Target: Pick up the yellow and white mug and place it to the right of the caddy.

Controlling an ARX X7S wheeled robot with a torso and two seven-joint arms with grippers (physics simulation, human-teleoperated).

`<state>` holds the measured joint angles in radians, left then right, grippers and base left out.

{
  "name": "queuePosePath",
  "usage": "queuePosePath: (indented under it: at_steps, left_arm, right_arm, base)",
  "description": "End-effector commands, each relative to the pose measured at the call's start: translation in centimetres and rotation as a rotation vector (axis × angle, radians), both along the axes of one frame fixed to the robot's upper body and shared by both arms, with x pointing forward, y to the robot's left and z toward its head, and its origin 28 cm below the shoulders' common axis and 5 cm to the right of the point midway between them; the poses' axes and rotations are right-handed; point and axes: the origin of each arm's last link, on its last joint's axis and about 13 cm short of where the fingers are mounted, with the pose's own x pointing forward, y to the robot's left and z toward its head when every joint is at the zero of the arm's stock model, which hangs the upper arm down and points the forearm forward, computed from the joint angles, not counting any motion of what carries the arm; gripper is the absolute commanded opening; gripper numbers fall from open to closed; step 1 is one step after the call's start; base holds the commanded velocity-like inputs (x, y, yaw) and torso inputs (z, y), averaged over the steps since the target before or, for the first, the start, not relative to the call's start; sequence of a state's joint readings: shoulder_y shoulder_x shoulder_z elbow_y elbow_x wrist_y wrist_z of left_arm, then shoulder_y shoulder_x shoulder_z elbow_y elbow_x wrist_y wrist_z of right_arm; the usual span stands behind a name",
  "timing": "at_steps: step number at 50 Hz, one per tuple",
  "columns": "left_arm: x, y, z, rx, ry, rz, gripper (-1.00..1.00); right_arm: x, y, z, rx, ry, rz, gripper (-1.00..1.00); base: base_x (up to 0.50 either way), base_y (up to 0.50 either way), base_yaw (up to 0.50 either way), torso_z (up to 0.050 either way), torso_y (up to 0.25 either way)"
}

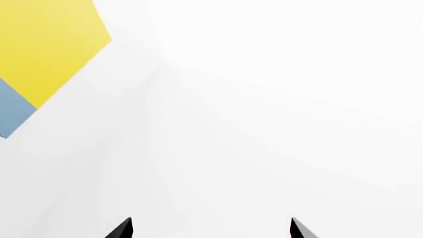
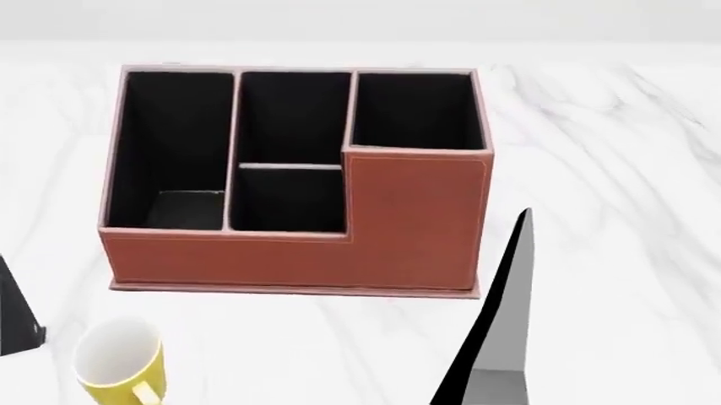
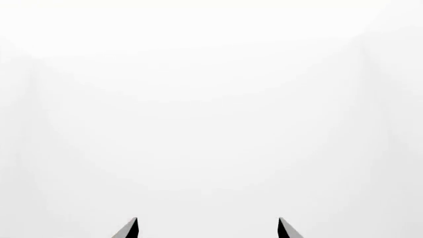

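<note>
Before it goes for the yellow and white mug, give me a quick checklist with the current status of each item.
1. Yellow and white mug upright, opening up: ok.
2. Mug free of both hands: ok.
3. Left hand open and empty: ok.
4. Right hand open and empty: ok.
5. Marble table right of the caddy free for placing: cannot tell; the right gripper hides part of it.
6. Either hand lined up with the mug: cannot tell.
</note>
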<state>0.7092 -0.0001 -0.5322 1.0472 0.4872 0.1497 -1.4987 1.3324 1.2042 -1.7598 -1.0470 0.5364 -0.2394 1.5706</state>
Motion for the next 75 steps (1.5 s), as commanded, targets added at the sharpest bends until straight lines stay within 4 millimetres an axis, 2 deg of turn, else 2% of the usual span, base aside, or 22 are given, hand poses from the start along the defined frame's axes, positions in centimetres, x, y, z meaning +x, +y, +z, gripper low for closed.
queuePosePath:
  at_steps: [1, 25, 29, 34, 40, 42, 45, 50, 57, 65, 68, 75]
  left_arm:
    - [0.1, 0.0, 0.0, 0.0, 0.001, -0.002, 1.0]
    - [0.0, 0.0, 0.0, 0.001, 0.001, -0.003, 1.0]
    - [0.7, -0.2, 0.0, 0.002, 0.006, -0.006, 1.0]
    - [-0.5, 0.0, 0.0, 0.001, -0.001, -0.007, 1.0]
    - [0.9, -0.2, 0.0, 0.003, 0.01, -0.012, 1.0]
    - [0.8, -0.2, 0.0, 0.004, 0.012, -0.012, 1.0]
    - [-0.3, -0.1, 0.0, 0.003, 0.004, -0.012, 1.0]
    - [0.6, -0.2, 0.0, 0.003, 0.009, -0.013, 1.0]
    - [0.4, -0.2, 0.0, 0.004, 0.008, -0.014, 1.0]
    - [0.5, -0.2, 0.0, 0.002, 0.011, -0.016, 1.0]
    - [0.8, -0.2, 0.0, 0.003, 0.015, -0.016, 1.0]
    - [0.8, -0.2, 0.0, 0.001, 0.017, -0.016, 1.0]
  right_arm:
    - [0.0, 0.1, 0.0, -0.005, 0.003, 0.001, 1.0]
    - [0.0, 0.1, 0.0, -0.006, 0.001, 0.007, 1.0]
    - [0.1, 0.2, 0.0, -0.007, 0.005, 0.006, 1.0]
    - [-0.1, 0.0, 0.0, -0.008, 0.0, 0.006, 1.0]
    - [0.1, 0.2, 0.0, -0.011, 0.007, 0.009, 1.0]
    - [0.1, 0.2, -0.1, -0.009, 0.007, 0.003, 1.0]
    - [0.0, 0.1, -0.1, -0.011, -0.003, 0.005, 1.0]
    - [0.2, 0.5, -0.2, -0.019, 0.006, 0.015, 1.0]
    - [0.1, 0.5, -0.3, -0.031, 0.008, 0.023, 1.0]
    - [0.3, 1.3, -0.8, -0.103, 0.055, 0.058, 1.0]
    - [0.5, 2.3, -1.4, -0.168, 0.073, 0.102, 1.0]
    - [0.3, 3.4, -1.9, -0.186, 0.097, 0.149, 1.0]
  base:
    - [0.36, 0.0, 0.0, 0.0, 0.0]
    - [0.36, 0.0, 0.0, 0.0, 0.001]
    - [0.36, 0.0, 0.0, 0.0, 0.003]
    - [0.35, 0.0, 0.0, 0.0, 0.0]
    - [0.35, 0.0, 0.0, 0.0, 0.002]
    - [0.34, 0.0, 0.0, 0.0, 0.0]
    - [0.0, 0.0, 0.0, 0.0, 0.004]
    - [0.0, 0.0, 0.0, 0.0, 0.0]
    - [0.0, 0.0, 0.0, 0.0, 0.0]
    - [0.0, 0.0, 0.0, 0.0, 0.0]
    - [0.0, 0.0, 0.0, 0.0, 0.0]
    - [0.0, 0.0, 0.0, 0.0, 0.0]
